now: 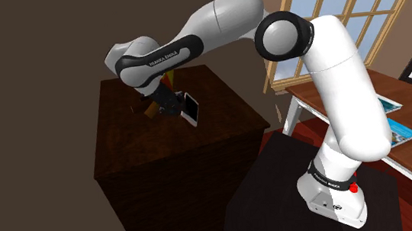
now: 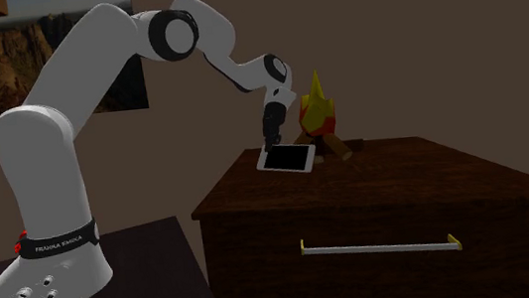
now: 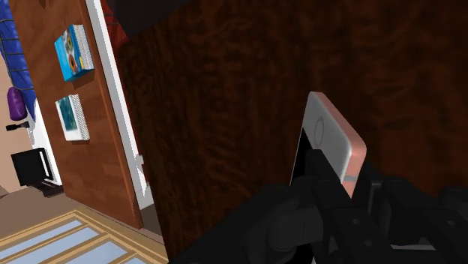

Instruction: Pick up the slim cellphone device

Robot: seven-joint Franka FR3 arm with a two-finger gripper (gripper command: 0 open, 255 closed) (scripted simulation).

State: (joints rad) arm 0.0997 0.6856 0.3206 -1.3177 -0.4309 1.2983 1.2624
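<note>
The slim cellphone [image 2: 286, 159] has a black screen, a white face and a pinkish edge. It hangs tilted above the top of the dark wooden dresser [image 2: 405, 174]. My black gripper [image 2: 271, 134] is shut on one end of it. In the shoulder view the phone [image 1: 191, 109] sticks out from the gripper [image 1: 174, 106] over the dresser top [image 1: 145, 131]. The wrist view has the fingers clasping the phone [image 3: 334, 139] by its faces, with the gripper [image 3: 339, 181] over the wood.
A toy campfire [image 2: 319, 118] with yellow-red flames and brown logs stands on the dresser just behind the gripper. The dresser front carries a long metal handle [image 2: 380, 248]. A wooden desk with books [image 1: 396, 117] and a window [image 1: 341, 15] lie beside the stand [image 1: 280, 192].
</note>
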